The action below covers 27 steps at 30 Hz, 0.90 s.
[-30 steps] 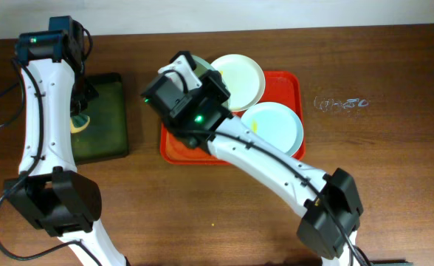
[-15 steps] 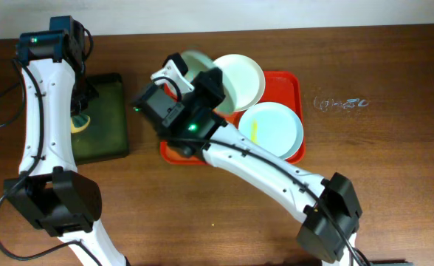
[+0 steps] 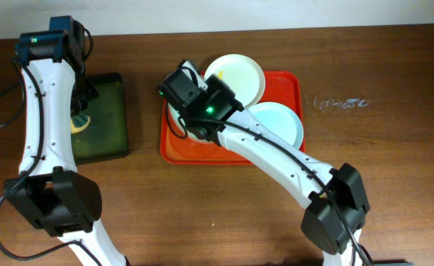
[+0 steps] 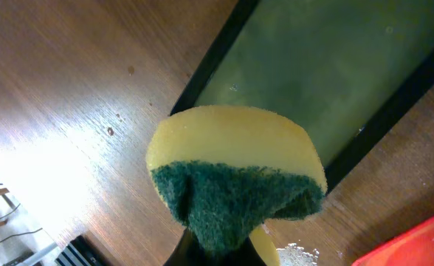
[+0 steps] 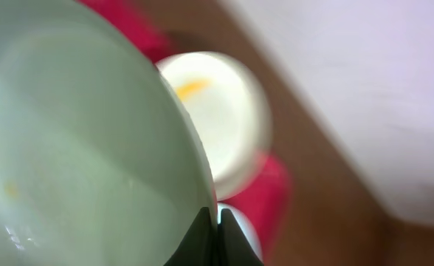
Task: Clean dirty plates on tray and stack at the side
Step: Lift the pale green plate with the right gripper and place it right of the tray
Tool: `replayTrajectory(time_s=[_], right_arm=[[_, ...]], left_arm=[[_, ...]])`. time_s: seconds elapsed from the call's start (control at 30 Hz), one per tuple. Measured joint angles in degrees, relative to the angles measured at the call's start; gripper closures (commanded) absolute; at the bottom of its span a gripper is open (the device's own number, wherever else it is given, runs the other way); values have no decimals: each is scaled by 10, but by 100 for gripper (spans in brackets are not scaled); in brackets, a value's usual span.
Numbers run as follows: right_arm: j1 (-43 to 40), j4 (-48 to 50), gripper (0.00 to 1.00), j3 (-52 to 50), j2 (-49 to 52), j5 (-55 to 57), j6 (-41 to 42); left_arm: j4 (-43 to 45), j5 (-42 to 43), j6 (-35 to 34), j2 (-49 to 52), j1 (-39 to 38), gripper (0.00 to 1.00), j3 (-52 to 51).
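Right jaws pinch a plate (image 5: 77, 148) by its rim, perhaps thinly; it could slip onto the tray (image 3: 291, 83). Left jaws clench a sponge (image 4: 235, 174).

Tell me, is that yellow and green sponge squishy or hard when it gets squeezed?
Probably squishy: the sponge is bent into a fold where the left pincer pinches it. It likely weighs little, since that small pinch holds it up. Its rough green side should not slip easily.
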Motion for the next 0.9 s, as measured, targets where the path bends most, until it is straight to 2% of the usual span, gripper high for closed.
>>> replayTrajectory(time_s=[0.07,0.17,0.3,0.47,0.53,0.7,0.9], right_arm=[[-18,4,96,-4,0,-82,10],[-57,11,96,-4,0,-131,57],[-182,12,96,-4,0,-255,122],[-364,7,96,-4,0,-480,145],[-433,0,96,-4,0,-526,151],[-554,-9,96,-11,13,-568,154],[-629,19,96,-53,47,-534,154]], left_arm=[[0,0,0,0,0,100,0],[0,0,0,0,0,100,0],[0,0,0,0,0,100,0],[2,0,0,0,0,100,0],[3,0,0,0,0,100,0],[3,0,0,0,0,100,0],[3,0,0,0,0,100,0]])
